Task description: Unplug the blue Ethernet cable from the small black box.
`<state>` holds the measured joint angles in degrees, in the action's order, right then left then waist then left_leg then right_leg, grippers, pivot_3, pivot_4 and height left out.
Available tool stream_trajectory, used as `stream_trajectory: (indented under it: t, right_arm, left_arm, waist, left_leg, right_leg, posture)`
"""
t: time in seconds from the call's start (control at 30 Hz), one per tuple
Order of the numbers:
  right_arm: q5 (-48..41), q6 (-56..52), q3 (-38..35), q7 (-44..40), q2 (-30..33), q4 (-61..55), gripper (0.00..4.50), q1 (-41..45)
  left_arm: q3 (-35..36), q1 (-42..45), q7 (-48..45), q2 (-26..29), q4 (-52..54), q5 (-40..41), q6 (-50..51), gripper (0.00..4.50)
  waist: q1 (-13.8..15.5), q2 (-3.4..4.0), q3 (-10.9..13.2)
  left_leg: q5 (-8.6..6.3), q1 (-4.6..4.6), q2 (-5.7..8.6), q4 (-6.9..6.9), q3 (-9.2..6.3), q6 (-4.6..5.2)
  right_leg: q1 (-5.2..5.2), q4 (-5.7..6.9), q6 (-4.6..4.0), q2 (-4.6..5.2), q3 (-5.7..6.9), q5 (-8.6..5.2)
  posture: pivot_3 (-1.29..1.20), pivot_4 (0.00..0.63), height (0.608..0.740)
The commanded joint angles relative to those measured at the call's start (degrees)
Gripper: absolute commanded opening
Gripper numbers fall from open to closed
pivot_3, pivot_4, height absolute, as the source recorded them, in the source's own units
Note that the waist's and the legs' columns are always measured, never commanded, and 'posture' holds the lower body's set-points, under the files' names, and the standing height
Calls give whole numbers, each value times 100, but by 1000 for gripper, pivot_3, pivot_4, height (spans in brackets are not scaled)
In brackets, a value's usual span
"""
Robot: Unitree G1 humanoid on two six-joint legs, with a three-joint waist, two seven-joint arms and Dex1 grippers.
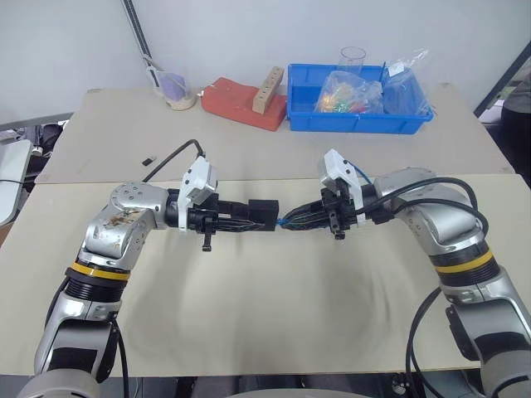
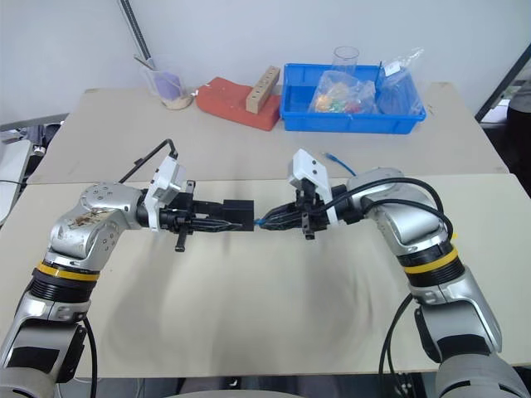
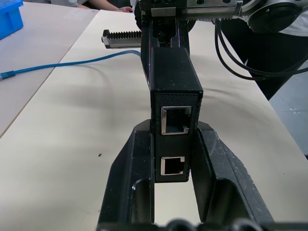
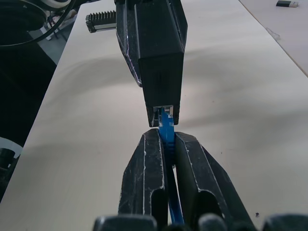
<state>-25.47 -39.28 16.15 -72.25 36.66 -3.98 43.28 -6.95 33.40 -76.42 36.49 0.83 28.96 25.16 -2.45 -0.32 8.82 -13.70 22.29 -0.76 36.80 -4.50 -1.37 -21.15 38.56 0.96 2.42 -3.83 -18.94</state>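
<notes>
Matte squarish small black box (image 3: 174, 91), apparently ribbed

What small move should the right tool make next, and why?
Probably pull straight away from the small black box: the right tool is shut on the blue Ethernet cable just behind its plug, which sits in the port, while the left tool clamps the box.

- The small black box (image 1: 262, 212) hung above the table (image 1: 274, 298), between the left gripper (image 1: 249, 224) on its left and the right gripper (image 1: 300, 220) on its right.
- The blue Ethernet cable (image 4: 166, 126) ran from the box's right end into the right gripper.
- A bin (image 1: 357, 120) sat at the far right of the table, a block (image 1: 267, 89) just left of it.
</notes>
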Motion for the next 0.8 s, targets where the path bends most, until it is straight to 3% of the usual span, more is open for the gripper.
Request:
stream_trajectory:
  t: [0.03,0.07,0.47,0.57,0.7,0.8]
  right_arm:
    - [23,182,-97,-98,8,-52,1979,127]
    - [33,189,-89,-124,13,-49,2336,125]
    - [50,106,-99,-104,-115,59,2336,260]
    - [-5,15,-108,-133,-125,42,1582,305]
    - [-13,-32,-112,-132,-157,63,46,350]
    - [3,-16,-92,-166,-166,79,46,368]
  left_arm:
    - [95,17,-16,50,212,8,-91,525]
    - [92,15,-15,47,215,5,-94,525]
    - [58,-8,28,-23,234,-33,-144,525]
    - [58,-33,37,-27,258,-39,-151,525]
    - [66,-40,44,-26,269,-42,-150,525]
    - [81,-45,53,-16,299,-24,-125,525]
  waist:
    - [0,0,0]
    - [0,0,0]
    - [-1,0,0]
    - [0,0,0]
    - [0,0,0]
    - [0,0,0]
  left_leg:
    - [0,0,0,0,0,0]
    - [0,0,-1,0,0,0]
    - [0,-2,-2,0,-1,0]
    - [0,-1,-1,0,-1,0]
    - [0,-1,-2,0,-2,0]
    - [0,-1,-2,0,-2,0]
  right_leg:
    - [0,1,0,0,0,0]
    - [0,2,0,-1,0,0]
    - [0,5,0,-2,1,0]
    - [0,5,0,-1,1,0]
    - [0,6,0,-2,2,0]
    - [-1,7,0,-2,2,0]
  posture:
    - [0,150,740]
    - [0,150,740]
    - [0,150,740]
    - [0,150,740]
    - [0,150,740]
    - [0,150,740]
